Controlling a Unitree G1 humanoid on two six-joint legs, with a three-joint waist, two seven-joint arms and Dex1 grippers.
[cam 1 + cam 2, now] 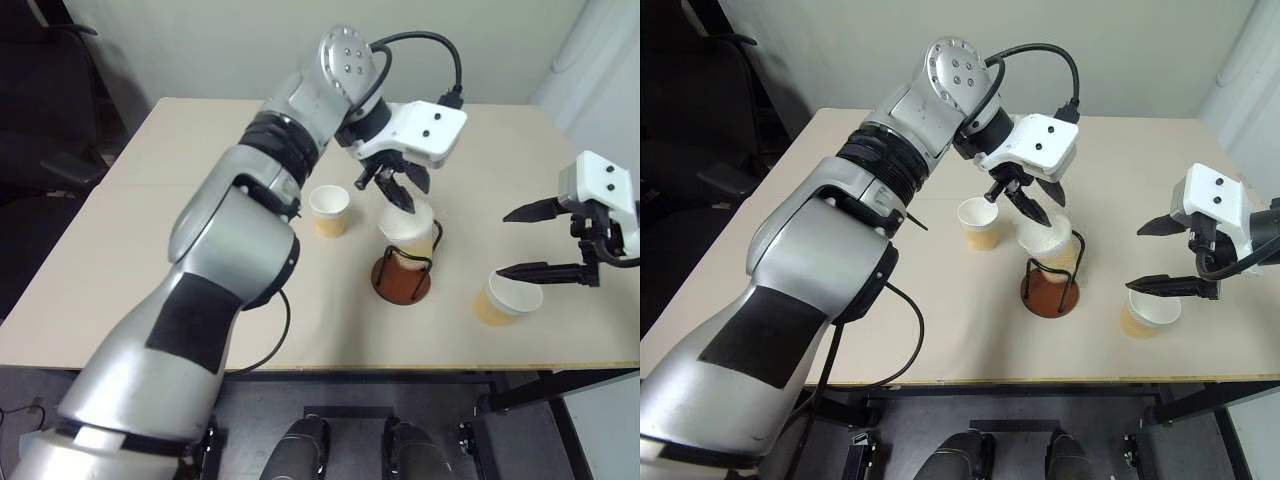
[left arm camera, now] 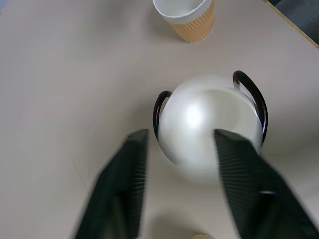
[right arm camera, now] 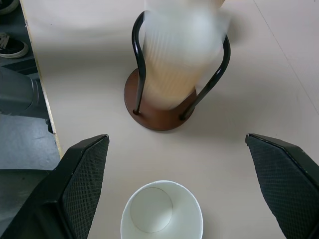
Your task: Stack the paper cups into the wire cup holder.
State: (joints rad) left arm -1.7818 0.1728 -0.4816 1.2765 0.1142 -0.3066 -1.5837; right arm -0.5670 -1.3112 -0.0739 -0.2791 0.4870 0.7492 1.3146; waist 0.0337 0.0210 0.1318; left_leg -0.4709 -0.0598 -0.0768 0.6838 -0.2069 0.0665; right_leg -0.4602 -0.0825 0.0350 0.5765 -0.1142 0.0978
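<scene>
The wire cup holder point(image 1: 401, 284), with a reddish-brown disc base and black wire uprights, stands mid-table. A paper cup point(image 1: 408, 232) sits between its wires, rim above the ring, and looks blurred. My left gripper point(image 1: 392, 190) hangs just above that cup's rim, open, its fingers point(image 2: 125, 189) apart on either side of the white cup mouth point(image 2: 204, 124). A second paper cup point(image 1: 329, 210) stands upright left of the holder. A third paper cup point(image 1: 505, 298) stands at the front right. My right gripper point(image 1: 505, 243) is open wide just above the third cup point(image 3: 162, 214).
The tan table's front edge point(image 1: 420, 366) runs close to the third cup. Its right edge lies beyond my right gripper. A black cable loops over my left wrist point(image 1: 430, 45). Dark chairs point(image 1: 40, 120) stand off the table's left side.
</scene>
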